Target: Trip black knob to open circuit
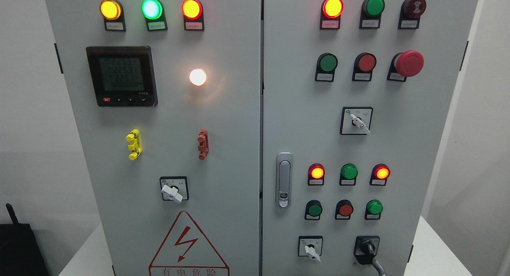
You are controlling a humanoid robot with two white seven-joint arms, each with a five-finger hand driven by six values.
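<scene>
The black knob [367,247] sits in a black square plate at the lower right of the right cabinet door [303,108], its handle pointing roughly straight up and down. A thin grey curved piece [379,267] rises from the bottom edge and ends at the knob's lower right. It looks like a cable, and the right hand is out of frame. The left hand does not show.
A white selector switch [311,250] is left of the knob. Above it are lit red lamps [316,172] and green and red buttons. A silver door latch [283,180] sits by the door seam. The left door carries a meter [121,75] and a white switch [172,193].
</scene>
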